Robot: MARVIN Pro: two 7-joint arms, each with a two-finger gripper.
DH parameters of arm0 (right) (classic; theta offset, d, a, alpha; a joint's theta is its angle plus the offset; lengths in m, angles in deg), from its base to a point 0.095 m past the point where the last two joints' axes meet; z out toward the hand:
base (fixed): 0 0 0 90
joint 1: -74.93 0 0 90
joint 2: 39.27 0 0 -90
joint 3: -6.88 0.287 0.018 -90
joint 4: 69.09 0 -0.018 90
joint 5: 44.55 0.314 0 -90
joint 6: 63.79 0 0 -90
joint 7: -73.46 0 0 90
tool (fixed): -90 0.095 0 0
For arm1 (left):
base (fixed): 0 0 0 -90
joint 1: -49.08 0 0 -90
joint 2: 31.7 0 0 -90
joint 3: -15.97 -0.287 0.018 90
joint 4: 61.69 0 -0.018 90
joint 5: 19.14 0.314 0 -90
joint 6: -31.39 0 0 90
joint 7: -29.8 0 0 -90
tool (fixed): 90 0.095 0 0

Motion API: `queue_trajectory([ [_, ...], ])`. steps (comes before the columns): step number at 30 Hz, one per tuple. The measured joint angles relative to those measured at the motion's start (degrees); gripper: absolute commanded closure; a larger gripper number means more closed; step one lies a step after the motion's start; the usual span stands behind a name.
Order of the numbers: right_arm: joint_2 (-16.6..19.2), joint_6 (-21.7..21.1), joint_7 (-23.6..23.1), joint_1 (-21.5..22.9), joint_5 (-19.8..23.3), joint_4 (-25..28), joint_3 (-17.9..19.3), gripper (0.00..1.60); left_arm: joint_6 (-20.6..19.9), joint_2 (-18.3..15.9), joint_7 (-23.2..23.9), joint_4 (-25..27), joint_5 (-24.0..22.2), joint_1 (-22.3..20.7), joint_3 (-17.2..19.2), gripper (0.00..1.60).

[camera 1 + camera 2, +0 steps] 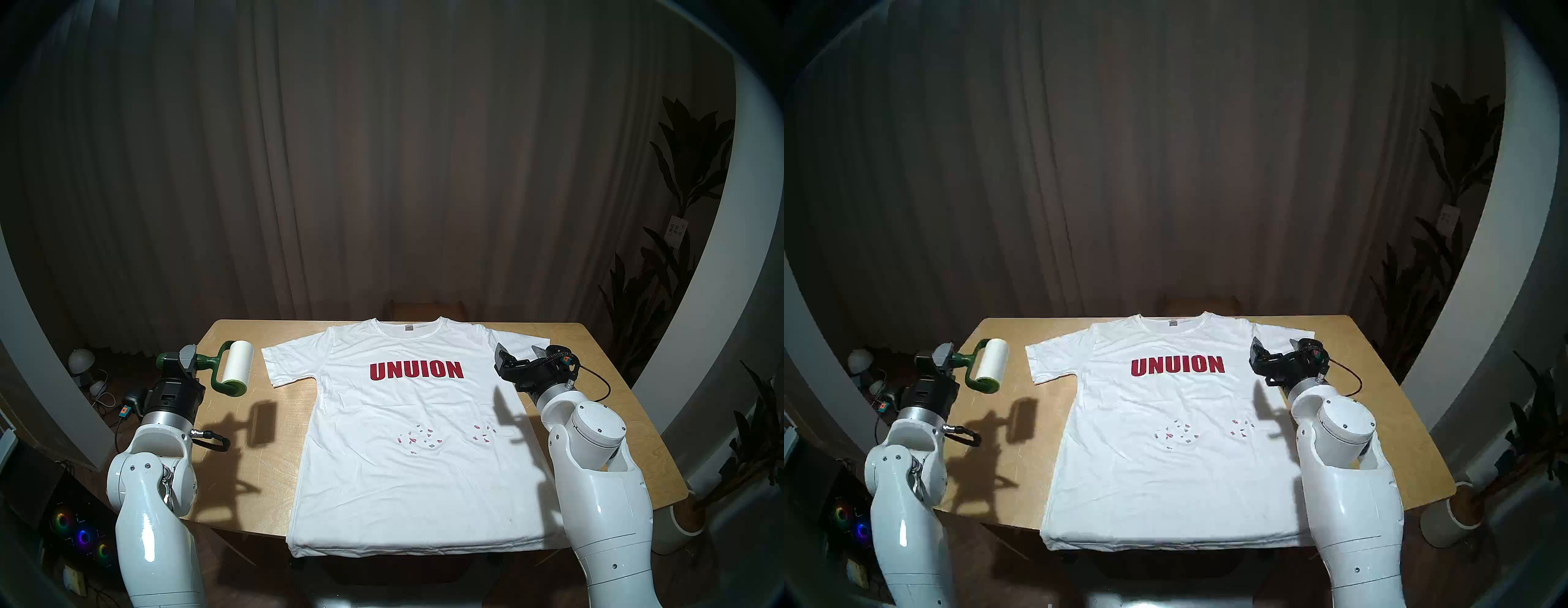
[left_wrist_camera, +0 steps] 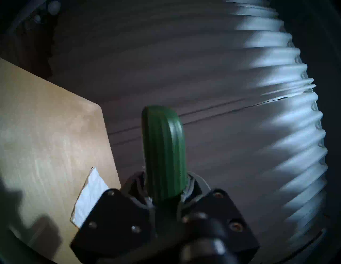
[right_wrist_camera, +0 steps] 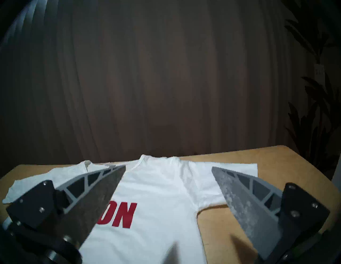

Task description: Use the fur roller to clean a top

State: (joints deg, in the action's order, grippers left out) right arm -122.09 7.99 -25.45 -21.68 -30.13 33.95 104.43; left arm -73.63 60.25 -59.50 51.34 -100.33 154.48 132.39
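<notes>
The fur roller (image 1: 237,356) (image 1: 992,361) has a white roll on a dark green frame and hangs above the table's left side, casting a shadow below. My left gripper (image 1: 186,361) (image 1: 943,356) (image 2: 166,195) is shut on its green handle (image 2: 164,153). The top (image 1: 415,446) (image 1: 1174,467) (image 3: 156,193), a white T-shirt with red "UNUION", lies flat along the table's middle. Small red and pink bits (image 1: 420,435) are scattered below the lettering. My right gripper (image 1: 521,352) (image 1: 1276,346) (image 3: 168,167) hovers open over the shirt's right sleeve, with nothing between its fingers.
The wooden table (image 1: 254,446) shows bare wood on both sides of the shirt. A chair back (image 1: 426,308) stands behind the far edge. Potted plants (image 1: 679,170) stand at the right. A lamp (image 1: 82,361) and cables lie on the floor at the left.
</notes>
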Motion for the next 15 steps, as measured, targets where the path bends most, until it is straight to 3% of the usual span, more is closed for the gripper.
queue_trajectory([
  [7, 3.04, -2.41, -4.77, -2.92, 1.83, 4.77, 3.78, 0.00, -1.24, -0.83, 1.83, -0.16, 0.70, 0.03, -1.61, 1.60],
  [15, 6.52, -1.72, -9.83, -8.42, 1.68, 7.02, 7.36, 0.00, -0.91, -0.92, 2.86, -0.06, 4.80, 0.54, -5.50, 1.60],
])
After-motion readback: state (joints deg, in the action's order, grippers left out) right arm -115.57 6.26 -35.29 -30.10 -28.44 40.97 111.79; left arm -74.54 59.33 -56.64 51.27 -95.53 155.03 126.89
